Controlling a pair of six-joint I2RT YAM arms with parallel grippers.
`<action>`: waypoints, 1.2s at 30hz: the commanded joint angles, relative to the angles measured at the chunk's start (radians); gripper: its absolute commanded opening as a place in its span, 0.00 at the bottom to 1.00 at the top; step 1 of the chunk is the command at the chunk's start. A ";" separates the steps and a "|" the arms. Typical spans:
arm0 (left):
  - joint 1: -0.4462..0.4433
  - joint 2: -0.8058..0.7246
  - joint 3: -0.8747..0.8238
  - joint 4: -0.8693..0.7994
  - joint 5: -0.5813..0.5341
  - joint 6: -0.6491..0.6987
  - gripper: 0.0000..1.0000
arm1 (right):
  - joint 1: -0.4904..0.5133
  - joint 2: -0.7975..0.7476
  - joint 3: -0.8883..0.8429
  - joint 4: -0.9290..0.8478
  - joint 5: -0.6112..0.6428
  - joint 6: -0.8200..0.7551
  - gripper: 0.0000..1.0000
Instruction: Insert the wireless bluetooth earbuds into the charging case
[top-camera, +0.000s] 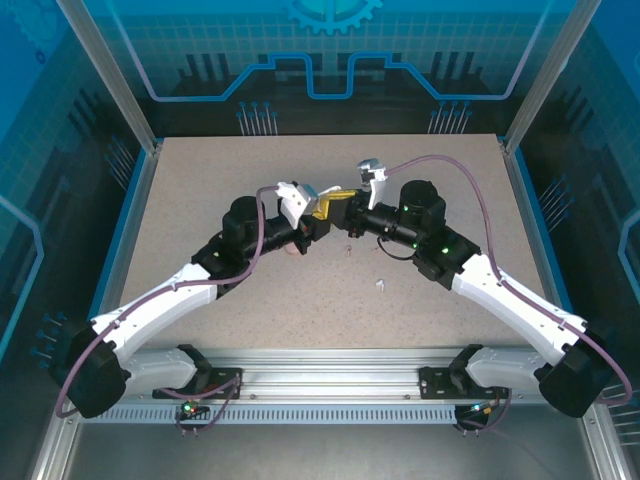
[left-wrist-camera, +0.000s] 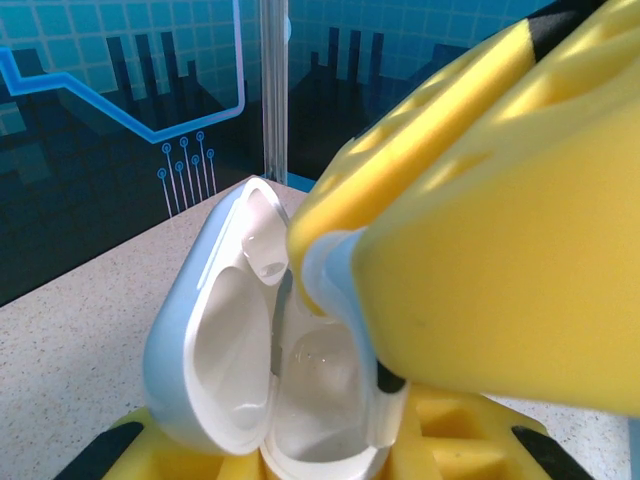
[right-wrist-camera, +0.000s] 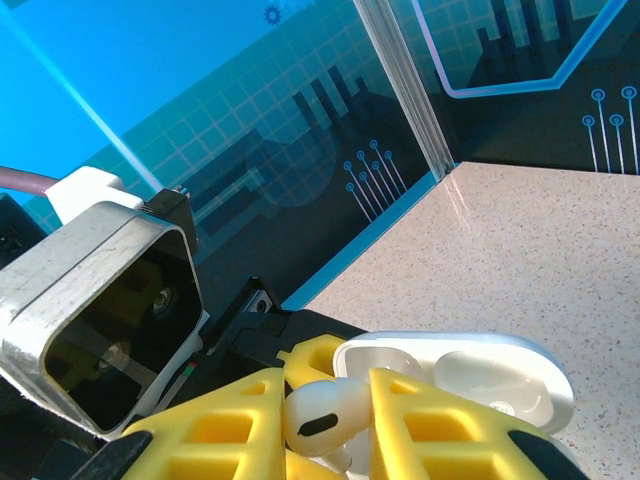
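White earbud (right-wrist-camera: 316, 420) held at the open charging case (left-wrist-camera: 235, 350)
The right gripper (right-wrist-camera: 328, 392) pinches the earbud between its yellow fingertips, just beside the case's open mouth. The left gripper (left-wrist-camera: 300, 455) is closed on the case's base, holding it upright.

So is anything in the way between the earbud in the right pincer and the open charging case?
Nothing visible is. The right pincer holds the white earbud just at the mouth of the charging case, whose lid is swung back. The left pincer grips the case body.
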 joint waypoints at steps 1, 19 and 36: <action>-0.007 -0.009 0.042 0.041 0.035 -0.017 0.00 | -0.009 0.020 0.018 -0.004 0.011 -0.028 0.23; -0.021 -0.003 0.055 0.052 0.040 -0.032 0.00 | 0.087 0.049 0.014 -0.031 0.193 -0.133 0.22; -0.025 -0.017 0.044 0.054 0.042 -0.023 0.00 | 0.029 0.018 -0.055 -0.009 0.212 -0.067 0.22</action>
